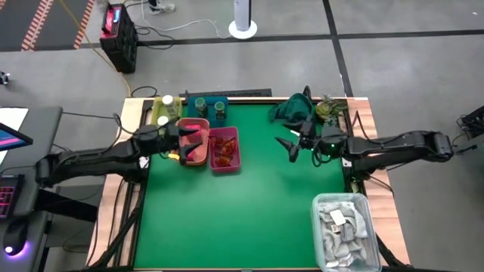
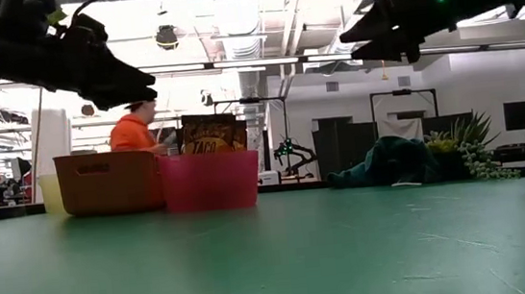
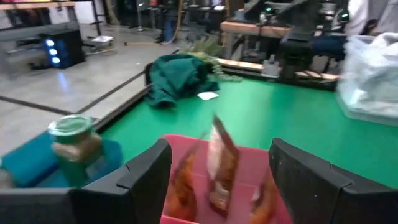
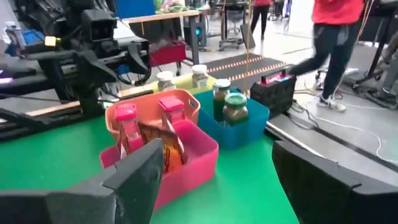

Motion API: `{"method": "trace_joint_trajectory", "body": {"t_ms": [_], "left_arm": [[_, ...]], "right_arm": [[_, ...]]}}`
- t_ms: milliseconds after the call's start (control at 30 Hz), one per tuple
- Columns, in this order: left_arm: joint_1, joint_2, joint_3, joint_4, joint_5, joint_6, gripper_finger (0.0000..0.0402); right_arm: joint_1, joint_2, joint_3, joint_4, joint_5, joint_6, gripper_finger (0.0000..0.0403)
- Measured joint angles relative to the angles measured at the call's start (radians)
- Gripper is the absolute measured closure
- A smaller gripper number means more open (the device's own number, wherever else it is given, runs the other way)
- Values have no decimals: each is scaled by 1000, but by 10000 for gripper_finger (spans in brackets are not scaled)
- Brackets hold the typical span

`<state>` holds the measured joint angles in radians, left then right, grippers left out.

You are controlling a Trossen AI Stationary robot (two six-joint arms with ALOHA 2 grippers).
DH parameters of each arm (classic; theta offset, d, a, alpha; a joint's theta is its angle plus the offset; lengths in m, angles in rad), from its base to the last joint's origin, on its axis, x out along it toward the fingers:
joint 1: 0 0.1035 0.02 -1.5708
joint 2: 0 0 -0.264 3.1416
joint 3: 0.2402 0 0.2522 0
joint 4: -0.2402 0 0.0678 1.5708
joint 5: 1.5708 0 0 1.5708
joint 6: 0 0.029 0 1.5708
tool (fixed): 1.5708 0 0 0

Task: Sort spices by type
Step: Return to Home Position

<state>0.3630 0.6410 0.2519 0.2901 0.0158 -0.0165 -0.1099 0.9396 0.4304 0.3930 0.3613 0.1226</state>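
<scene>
Four small bins stand at the far left of the green table. A yellow one point(image 4: 180, 84) holds white-topped jars point(image 4: 199, 73), a blue one point(image 4: 245, 127) green-topped jars point(image 4: 234, 107), an orange one point(image 1: 193, 142) pink-topped jars, and a pink one point(image 1: 224, 149) reddish-brown sachets point(image 3: 221, 162), which stand on end. My left gripper point(image 1: 197, 140) is open and empty, hovering over the orange and pink bins. My right gripper point(image 1: 288, 146) is open and empty, above the table's middle, right of the bins.
A dark green cloth point(image 1: 293, 109) and a plant point(image 1: 329, 110) lie at the far right. A clear tub point(image 1: 344, 230) of pale grey-white cloths stands at the near right corner. People move in the room behind the table point(image 2: 131, 131).
</scene>
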Motion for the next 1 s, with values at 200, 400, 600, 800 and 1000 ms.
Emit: {"method": "trace_joint_trajectory", "body": {"t_ms": [200, 400, 600, 800, 1000], "left_arm": [[-94, -46, -70, 23, -78, -4, 147], [-143, -120, -130, 24, -148, -4, 147], [-147, -213, -188, -4, -149, -7, 147], [-148, -304, -193, -68, -149, 4, 147], [-148, -406, -193, -147, -160, 22, 147]], "right_arm": [[-38, -59, -48, 30, 1, -7, 74], [-53, -168, -111, 31, 0, -14, 74], [-68, -337, -190, 20, 3, 0, 74], [-68, -533, -206, -179, 3, 16, 74], [-68, -745, -206, -434, 41, 76, 74]]}}
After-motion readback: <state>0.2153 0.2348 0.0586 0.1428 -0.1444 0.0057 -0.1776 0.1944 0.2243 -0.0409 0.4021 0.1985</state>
